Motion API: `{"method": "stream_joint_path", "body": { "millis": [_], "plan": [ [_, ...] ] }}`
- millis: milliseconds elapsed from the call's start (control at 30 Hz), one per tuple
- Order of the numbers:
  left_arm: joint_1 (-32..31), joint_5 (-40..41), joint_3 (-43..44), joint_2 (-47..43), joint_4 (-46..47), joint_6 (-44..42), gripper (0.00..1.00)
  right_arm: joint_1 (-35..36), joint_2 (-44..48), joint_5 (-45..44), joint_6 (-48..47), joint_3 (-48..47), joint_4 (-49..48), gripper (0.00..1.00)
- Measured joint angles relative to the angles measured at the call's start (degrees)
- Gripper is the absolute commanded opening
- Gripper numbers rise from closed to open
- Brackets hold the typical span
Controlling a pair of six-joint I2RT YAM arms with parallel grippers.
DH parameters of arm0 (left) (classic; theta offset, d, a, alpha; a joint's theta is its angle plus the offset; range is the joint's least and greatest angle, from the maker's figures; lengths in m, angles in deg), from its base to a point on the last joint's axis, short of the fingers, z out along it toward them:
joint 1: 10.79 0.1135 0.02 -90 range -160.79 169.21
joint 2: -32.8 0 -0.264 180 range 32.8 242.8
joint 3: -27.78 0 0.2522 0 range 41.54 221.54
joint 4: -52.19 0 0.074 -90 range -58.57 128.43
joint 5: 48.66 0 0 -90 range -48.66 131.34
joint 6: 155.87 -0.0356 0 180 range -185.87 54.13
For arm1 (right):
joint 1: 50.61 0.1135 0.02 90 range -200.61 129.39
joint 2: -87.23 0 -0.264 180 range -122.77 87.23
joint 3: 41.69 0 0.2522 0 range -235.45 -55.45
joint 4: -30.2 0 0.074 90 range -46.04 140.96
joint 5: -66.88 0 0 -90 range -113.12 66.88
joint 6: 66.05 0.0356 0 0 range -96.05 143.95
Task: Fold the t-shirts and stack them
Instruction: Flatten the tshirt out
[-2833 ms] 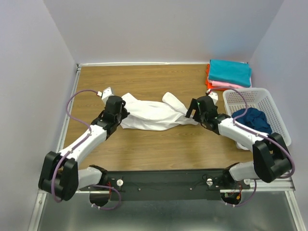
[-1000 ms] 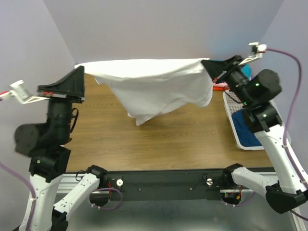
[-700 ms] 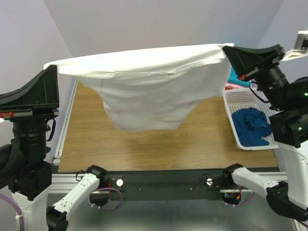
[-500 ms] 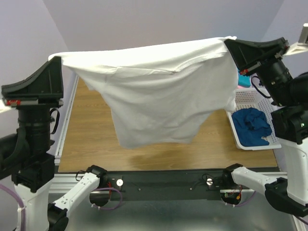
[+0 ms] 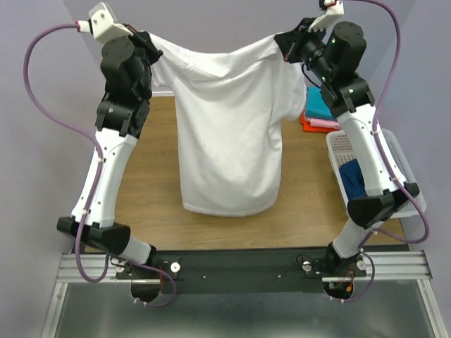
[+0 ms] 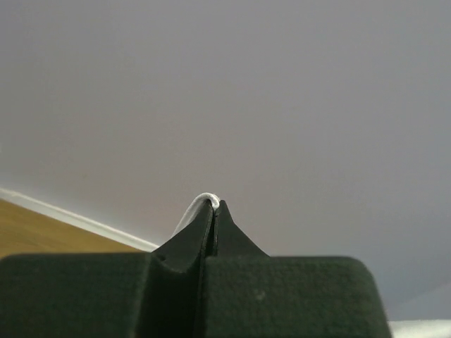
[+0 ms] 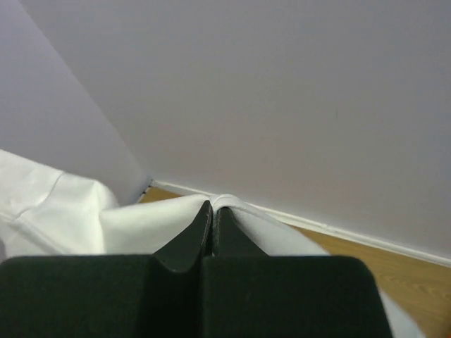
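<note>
We see the white t-shirt (image 5: 229,141) hanging in the air as one broad, soft sheet. It is smooth down the middle and sags in slack folds between its two top corners. A short sleeve droops at each side, and the rounded lower hem hangs over the wood-grain table (image 5: 148,183); we cannot tell whether it touches.

The left gripper (image 5: 149,41) is raised high and holds the shirt's left top corner. In the left wrist view its black wedge-shaped fingers are pressed together, with only a thin white edge of cloth peeking out at the tips.

The right gripper (image 5: 287,39) is equally high and pinches the opposite corner. In its wrist view the fingers meet tightly on a fold, and the cloth spills away on both sides of them.

At the far right of the table lies a flat folded stack. The teal shirt (image 5: 318,104) is on top, the pink shirt (image 5: 322,123) is under it, and an orange edge (image 5: 304,128) shows at the bottom.

Just beside the stack stands the white plastic lattice basket (image 5: 394,158). A crumpled dark blue shirt (image 5: 354,181) lies inside it, partly hidden by the right arm.
</note>
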Motion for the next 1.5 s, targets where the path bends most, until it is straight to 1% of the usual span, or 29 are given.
{"method": "stream_joint_path", "body": {
  "millis": [67, 133, 200, 267, 367, 400, 467, 500, 533, 600, 633, 667, 700, 733, 767, 800, 833, 867, 900, 967, 1100, 1200, 1267, 1333, 1433, 1500],
  "plan": [
    [1.5, 0.0, 4.4, 3.7, -2.4, -0.5, 0.00, -0.1, -3.5, 0.1, -1.5, -4.3, 0.7, 0.01],
    [2.6, 0.2, 6.6, 4.3, -3.9, -1.2, 0.00, -0.2, -4.5, 0.5, -2.4, -6.4, 1.0, 0.01],
    [3.2, 0.9, 5.7, 1.6, -3.7, -1.6, 0.00, -0.3, -3.8, 1.2, -3.0, -7.3, 1.0, 0.01],
    [3.3, 1.4, 1.6, -3.2, -2.3, -1.6, 0.00, -0.3, -1.8, 2.3, -3.5, -6.6, 0.5, 0.01],
    [3.3, 2.1, -10.8, -14.8, 0.7, -0.1, 0.00, -0.3, 4.1, 4.8, -4.4, 0.7, 0.1, 0.01],
    [3.3, 2.4, -16.6, -19.1, 1.2, 1.1, 0.00, -0.3, 6.7, 5.7, -4.7, 4.0, 0.5, 0.01],
    [3.3, 3.1, -23.6, -25.4, 1.7, 3.1, 0.00, -0.2, 11.2, 6.8, -4.8, 11.5, -0.1, 0.01],
    [3.3, 3.4, -30.1, -29.6, 3.4, 5.9, 0.00, -0.2, 13.5, 7.0, -4.7, 15.8, 0.0, 0.01],
    [3.3, 3.6, -35.3, -32.9, 3.2, 8.2, 0.00, -0.2, 15.9, 7.0, -4.7, 20.4, 0.3, 0.02],
    [3.3, 3.8, -48.1, -39.7, 0.6, 13.4, 0.00, -0.2, 20.0, 7.0, -4.2, 31.2, 1.5, 0.04],
    [3.3, 3.4, -53.0, -42.1, -0.8, 15.6, 0.00, -0.2, 21.2, 6.6, -3.7, 35.8, 1.0, 0.06],
    [3.4, 1.5, -59.8, -44.5, -1.7, 19.1, 0.00, -0.2, 22.5, 5.9, -2.5, 41.2, 1.1, 0.08],
    [3.4, 0.0, -65.5, -46.3, -2.0, 20.7, 0.00, -0.2, 23.4, 5.0, -1.8, 46.3, 2.1, 0.14],
    [3.4, -1.9, -71.1, -47.9, -3.5, 22.4, 0.01, -0.3, 23.6, 4.2, -1.1, 49.7, 2.3, 0.25],
    [3.3, -3.3, -75.3, -49.1, -4.9, 23.9, 0.12, -0.3, 23.6, 2.7, -0.4, 54.0, 2.8, 0.39],
    [3.3, -5.5, -79.4, -50.3, -6.4, 25.5, 0.33, -0.3, 23.5, 1.3, 0.6, 57.7, 3.7, 0.51],
    [3.3, -7.2, -82.7, -51.3, -8.0, 27.1, 0.46, -0.3, 23.5, -0.5, 1.7, 61.1, 4.6, 0.61],
    [3.3, -8.9, -84.8, -52.1, -9.2, 28.5, 0.64, -0.3, 23.5, -2.2, 2.9, 63.5, 5.5, 0.81],
    [3.3, -11.0, -86.9, -53.1, -10.8, 29.9, 0.98, -0.3, 23.5, -4.2, 4.5, 65.5, 6.6, 1.00],
    [3.3, -12.7, -87.5, -54.3, -12.4, 31.1, 0.98, -0.3, 23.5, -5.8, 5.0, 66.2, 7.3, 1.00],
    [3.3, -13.1, -82.6, -56.0, -14.3, 32.5, 0.98, -0.3, 24.0, -8.1, 6.5, 66.2, 6.4, 1.00],
    [3.3, -13.1, -78.6, -56.4, -12.9, 32.1, 0.98, -0.3, 24.3, -8.4, 7.2, 66.2, 6.0, 1.00],
    [3.3, -13.2, -77.5, -55.3, -11.1, 31.5, 0.98, -0.3, 24.3, -8.4, 8.1, 66.2, 5.9, 1.00],
    [3.3, -13.6, -76.6, -52.1, -8.5, 30.6, 0.98, -0.3, 24.3, -8.3, 9.3, 66.2, 5.7, 1.00],
    [3.3, -15.1, -74.6, -42.4, -3.5, 28.4, 0.98, -0.3, 23.7, -6.1, 10.1, 66.9, 3.4, 1.00],
    [3.3, -16.4, -71.5, -33.0, 0.0, 26.5, 0.98, -0.3, 21.7, -3.9, 10.9, 67.6, 1.2, 1.00]
  ]
}}
